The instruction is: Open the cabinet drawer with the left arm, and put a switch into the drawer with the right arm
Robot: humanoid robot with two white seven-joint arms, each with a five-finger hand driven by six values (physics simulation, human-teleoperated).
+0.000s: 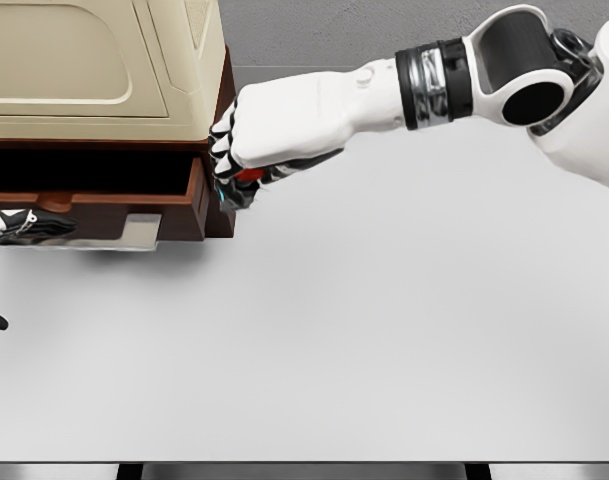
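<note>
The white right hand (pixel 246 160) is clenched round a small red-and-dark switch (pixel 246 177) beside the open brown wooden drawer (pixel 196 190); left hand (pixel 24 222) at the drawer front, grip unclear

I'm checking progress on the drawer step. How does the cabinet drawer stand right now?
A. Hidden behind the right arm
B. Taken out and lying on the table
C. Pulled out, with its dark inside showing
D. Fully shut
C: the drawer sticks out from under the cabinet with a dark gap showing behind its front, while the left hand sits at its front and the right hand holds a red-tipped switch beside its right end.
</note>
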